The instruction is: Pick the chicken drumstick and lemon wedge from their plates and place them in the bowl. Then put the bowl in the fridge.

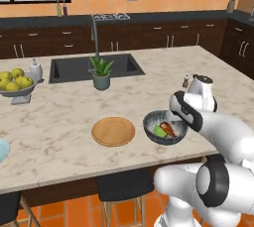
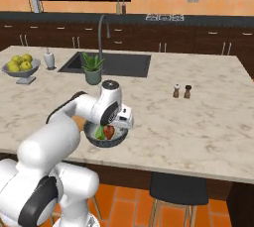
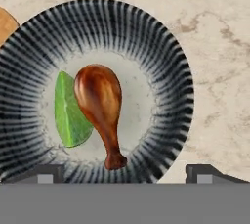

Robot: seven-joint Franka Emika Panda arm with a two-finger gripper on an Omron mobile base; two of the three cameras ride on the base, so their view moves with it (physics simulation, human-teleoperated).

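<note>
The dark ribbed bowl [image 1: 165,128] [image 2: 105,137] [image 3: 166,71] stands near the counter's front edge. Inside it the reddish-brown chicken drumstick [image 3: 100,103] [image 1: 168,129] [image 2: 109,131] lies with its bone end toward my fingers, and the green lemon wedge [image 3: 68,113] [image 1: 159,131] [image 2: 100,133] rests against its side. My gripper [image 3: 126,175] [image 2: 117,124] hovers open just above the bowl, holding nothing. The tan wooden plate [image 1: 113,131] [image 3: 6,23] sits bare just left of the bowl. The pale blue plate [image 1: 2,149] peeks in at the left edge. The fridge is out of view.
A potted plant [image 1: 101,73] stands before the sink [image 1: 74,68]. A footed bowl of yellow-green fruit [image 1: 15,85] and a soap dispenser [image 1: 35,69] are at the left. Salt and pepper shakers [image 2: 181,91] stand right of the bowl. Stools [image 1: 121,186] are tucked under the counter edge.
</note>
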